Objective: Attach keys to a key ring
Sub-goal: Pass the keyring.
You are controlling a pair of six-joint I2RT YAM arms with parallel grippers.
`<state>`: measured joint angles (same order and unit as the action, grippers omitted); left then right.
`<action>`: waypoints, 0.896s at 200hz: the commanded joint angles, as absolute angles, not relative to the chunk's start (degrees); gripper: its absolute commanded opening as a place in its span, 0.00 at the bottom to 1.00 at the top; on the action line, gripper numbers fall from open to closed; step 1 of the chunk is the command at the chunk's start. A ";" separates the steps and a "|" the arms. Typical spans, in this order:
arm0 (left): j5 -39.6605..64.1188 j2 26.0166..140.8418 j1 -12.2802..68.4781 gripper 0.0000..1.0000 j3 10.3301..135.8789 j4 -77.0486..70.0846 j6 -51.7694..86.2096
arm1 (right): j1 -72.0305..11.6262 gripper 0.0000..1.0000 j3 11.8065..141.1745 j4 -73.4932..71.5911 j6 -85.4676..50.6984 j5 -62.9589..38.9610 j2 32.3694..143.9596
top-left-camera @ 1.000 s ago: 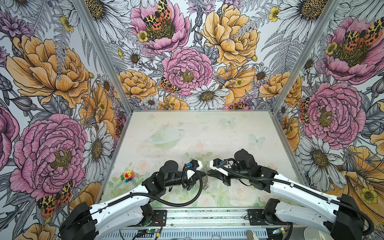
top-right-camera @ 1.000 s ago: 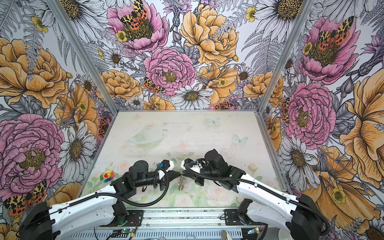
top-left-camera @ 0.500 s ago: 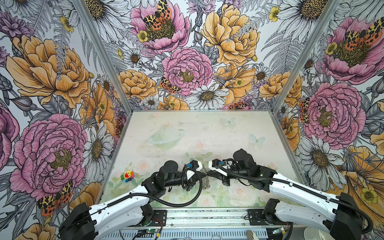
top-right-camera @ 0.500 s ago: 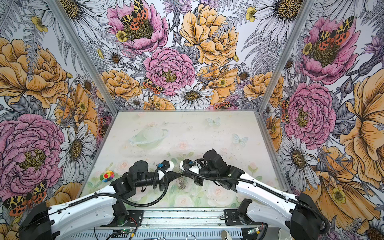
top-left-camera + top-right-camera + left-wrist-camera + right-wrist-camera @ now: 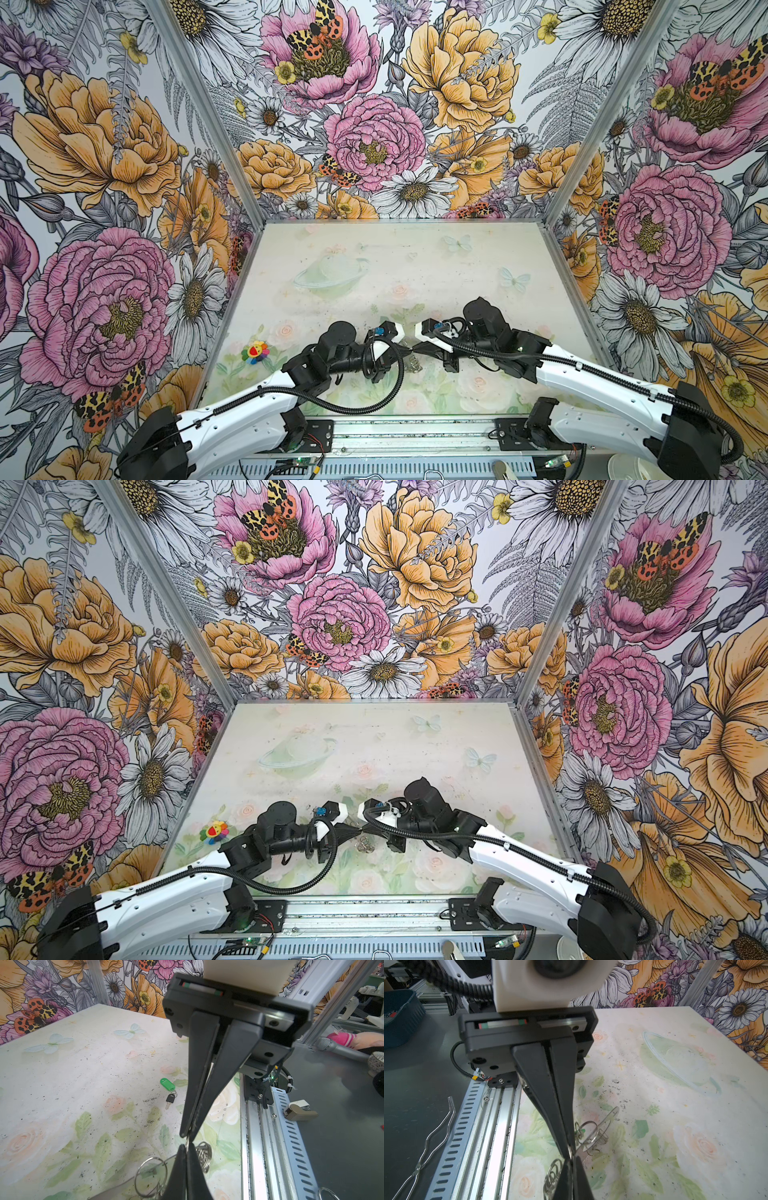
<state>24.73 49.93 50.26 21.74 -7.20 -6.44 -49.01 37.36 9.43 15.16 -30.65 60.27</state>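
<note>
Left tool (image 5: 186,1148) and right tool (image 5: 188,1135) meet tip to tip, both clamped tight. They look pinched on a wire loop of the key ring (image 5: 612,1113), but it's tiny, so not 100% sure. One key (image 5: 170,1098) on its green tag (image 5: 167,1084) lies on the surface (image 5: 415,270), well apart.

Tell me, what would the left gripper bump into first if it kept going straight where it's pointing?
Probably the right gripper: the left gripper points tip to tip at it, with only a sliver of the key ring between them.
</note>
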 commanded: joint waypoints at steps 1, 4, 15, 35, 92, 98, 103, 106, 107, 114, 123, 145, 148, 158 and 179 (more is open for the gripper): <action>26.69 48.78 50.59 0.00 21.71 -9.38 -7.14 | -49.81 0.07 39.02 9.23 16.13 -31.65 61.12; 26.72 48.79 50.53 0.00 21.71 -9.45 -7.13 | -49.88 0.08 39.02 9.21 16.12 -31.60 61.13; 26.83 48.69 50.61 0.00 21.58 -9.57 -7.22 | -49.92 0.08 39.11 9.20 16.19 -31.78 61.17; 26.72 48.34 50.58 0.00 21.27 -10.00 -7.21 | -50.05 0.08 39.11 9.18 16.43 -32.53 61.26; 25.54 47.55 50.46 0.00 20.75 -10.54 -7.21 | -50.27 0.00 39.29 9.22 15.93 -32.30 61.20; 25.11 47.40 50.49 0.00 20.61 -10.55 -7.19 | -50.25 0.00 39.24 9.18 15.97 -32.15 60.92; 24.69 47.22 50.45 0.00 20.53 -10.55 -7.02 | -50.18 0.00 39.20 9.10 15.87 -31.76 60.62; 24.46 47.08 50.38 0.00 20.50 -10.55 -6.93 | -50.11 0.00 39.20 9.06 15.76 -31.44 60.40; 24.40 47.09 50.37 0.00 20.53 -10.55 -6.89 | -50.15 0.00 39.20 9.06 15.66 -31.36 60.35; 24.08 46.79 50.30 0.00 20.32 -10.50 -6.64 | -49.94 0.00 39.21 8.92 15.30 -30.78 59.93; 23.85 46.35 50.12 0.02 19.98 -10.63 -6.45 | -49.54 0.00 39.20 8.78 14.67 -30.41 59.45; 23.09 45.24 49.65 0.13 18.95 -11.19 -5.43 | -47.91 0.00 38.41 6.52 11.40 -31.45 58.33; 22.98 45.07 49.58 0.14 18.72 -11.43 -5.26 | -47.72 0.00 38.14 5.85 10.80 -31.55 58.16; 22.70 44.54 49.19 0.18 18.01 -12.14 -4.51 | -47.16 0.00 37.27 3.44 9.02 -31.70 57.77; 21.95 43.07 48.70 0.23 16.34 -13.53 -3.04 | -46.66 0.00 34.71 -3.06 5.27 -32.45 57.20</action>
<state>23.55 44.75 49.43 18.52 -10.33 -4.86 -47.33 36.86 5.89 10.66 -31.33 58.87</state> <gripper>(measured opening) 0.219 0.047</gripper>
